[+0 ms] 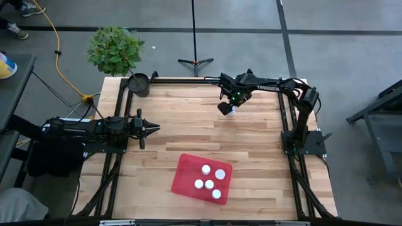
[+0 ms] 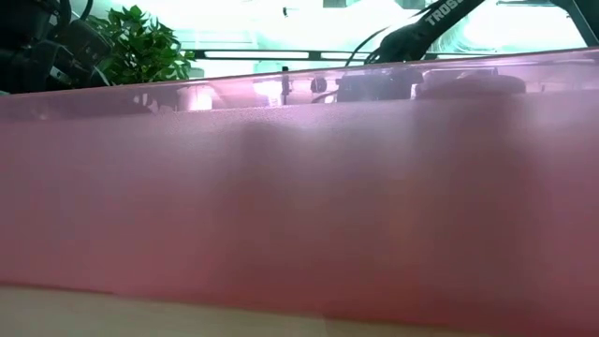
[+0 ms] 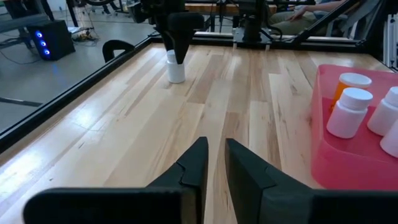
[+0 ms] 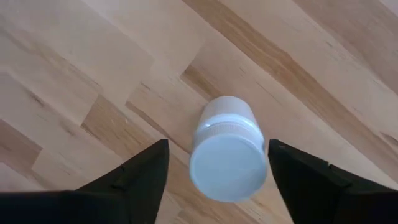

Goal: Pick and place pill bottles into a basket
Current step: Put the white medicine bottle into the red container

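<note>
One white pill bottle stands upright on its base on the wooden table, toward the far edge; it also shows in the high view and the left wrist view. My right gripper is open above it, pointing down, with one finger on either side of the cap and a gap at each. The red basket lies near the front edge and holds several white-capped bottles, one with an orange body. My left gripper waits at the table's left, its fingers nearly together, holding nothing.
A small dark round pot stands at the far left corner, with a green plant growing from it. The basket's red wall fills the low view. Bare wood lies between the lone bottle and the basket.
</note>
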Robot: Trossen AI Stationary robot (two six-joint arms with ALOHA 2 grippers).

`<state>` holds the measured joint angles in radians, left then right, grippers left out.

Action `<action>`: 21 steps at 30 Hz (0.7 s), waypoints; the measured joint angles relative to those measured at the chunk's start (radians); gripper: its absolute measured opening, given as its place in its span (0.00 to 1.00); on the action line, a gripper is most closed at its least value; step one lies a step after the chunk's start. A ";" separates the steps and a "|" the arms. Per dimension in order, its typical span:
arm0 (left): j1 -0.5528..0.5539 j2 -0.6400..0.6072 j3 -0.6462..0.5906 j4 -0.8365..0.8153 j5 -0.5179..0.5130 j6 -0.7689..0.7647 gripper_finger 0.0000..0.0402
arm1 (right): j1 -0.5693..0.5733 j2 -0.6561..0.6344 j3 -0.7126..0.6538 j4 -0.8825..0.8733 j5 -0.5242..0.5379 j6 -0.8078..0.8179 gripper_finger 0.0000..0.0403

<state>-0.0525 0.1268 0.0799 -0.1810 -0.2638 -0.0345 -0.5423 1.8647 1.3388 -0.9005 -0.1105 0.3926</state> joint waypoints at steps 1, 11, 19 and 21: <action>0.000 0.000 0.000 0.000 0.000 0.000 0.23 | 0.000 0.000 0.000 0.000 -0.005 0.000 0.65; 0.000 0.000 0.000 0.000 0.000 0.000 0.21 | 0.000 -0.001 0.000 0.000 -0.022 0.000 0.38; 0.000 0.000 0.000 0.000 0.001 0.000 0.21 | 0.016 -0.001 0.000 0.000 -0.030 -0.028 0.37; 0.000 0.000 0.000 0.000 0.001 0.000 0.21 | 0.030 -0.001 0.000 -0.001 -0.030 -0.034 0.37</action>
<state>-0.0521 0.1268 0.0799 -0.1810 -0.2630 -0.0345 -0.5121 1.8637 1.3392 -0.9016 -0.1406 0.3581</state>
